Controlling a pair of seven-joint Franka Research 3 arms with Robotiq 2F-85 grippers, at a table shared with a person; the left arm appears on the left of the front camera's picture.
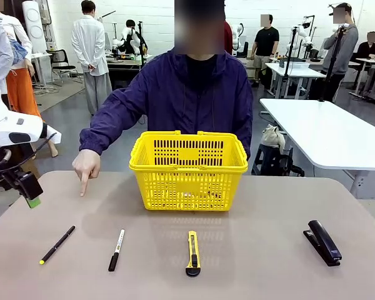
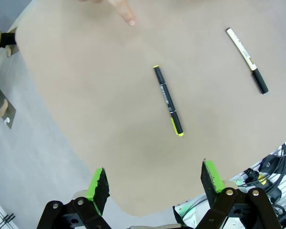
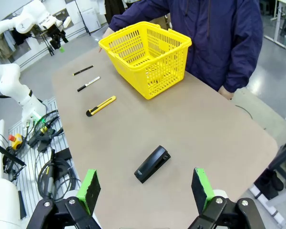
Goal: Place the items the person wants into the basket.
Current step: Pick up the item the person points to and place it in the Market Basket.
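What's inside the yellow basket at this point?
Nothing clearly shows in the basket: the right wrist view gives bare inner walls. Its lattice sides cover most of the floor, so a small item could lie unseen.

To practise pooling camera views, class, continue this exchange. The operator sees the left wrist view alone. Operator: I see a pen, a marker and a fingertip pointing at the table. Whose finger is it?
Observer: It belongs to the person at the far side of the table; their hand points down at the tabletop beyond the pen.
Operator: Where is the basket?
Observer: The yellow basket stands mid-table in front of the person, farther back than the marker and a utility knife.
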